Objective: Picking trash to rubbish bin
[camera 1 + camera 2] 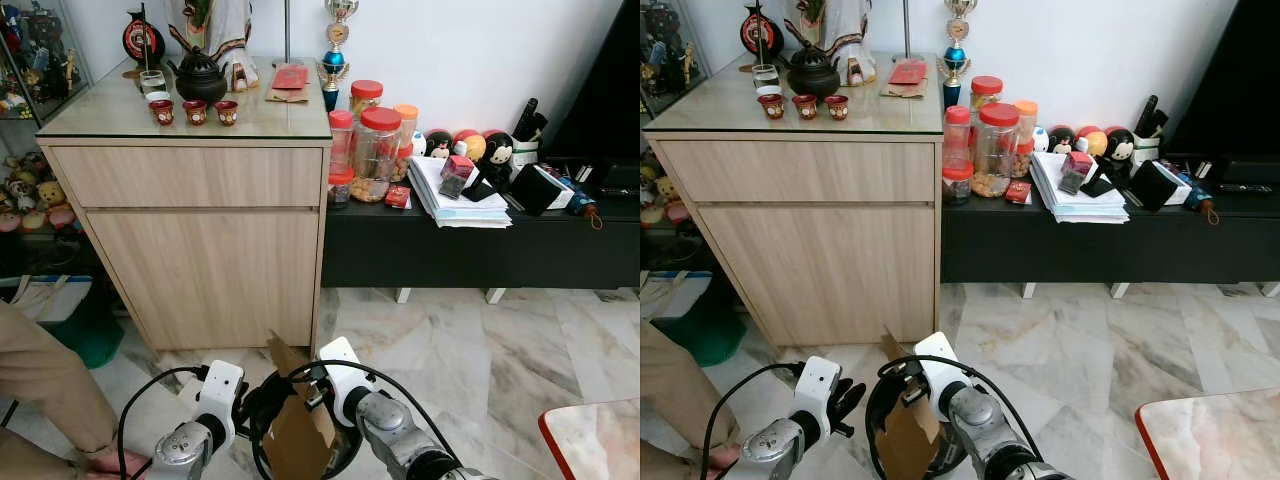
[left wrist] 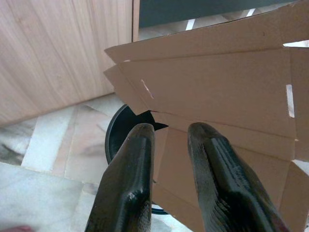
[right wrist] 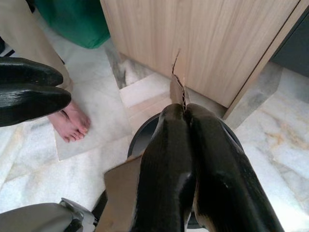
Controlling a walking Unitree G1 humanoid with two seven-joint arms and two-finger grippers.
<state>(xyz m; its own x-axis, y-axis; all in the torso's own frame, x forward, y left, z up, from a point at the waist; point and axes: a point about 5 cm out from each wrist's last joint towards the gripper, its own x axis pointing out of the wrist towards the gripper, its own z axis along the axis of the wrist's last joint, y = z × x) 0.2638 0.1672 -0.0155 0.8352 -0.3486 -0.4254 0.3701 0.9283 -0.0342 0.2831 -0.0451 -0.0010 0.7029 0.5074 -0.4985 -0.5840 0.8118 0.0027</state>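
Right gripper [image 3: 186,113] pinched shut on flattened cardboard piece [image 1: 298,425], held upright over the black rubbish bin [image 2: 120,130] near the wooden cabinet [image 1: 200,240]. Left gripper [image 2: 169,133], fingers slightly apart, beside the cardboard.

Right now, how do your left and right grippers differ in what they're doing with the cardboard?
The right gripper has its fingers pinched shut on the edge of the cardboard, holding it upright over the black bin. The left gripper holds nothing: its fingers stand slightly apart and point at the cardboard's flat face. In the head views the right gripper is at the cardboard, the left one just beside it. Both hang low over the marble floor, before the wooden cabinet.
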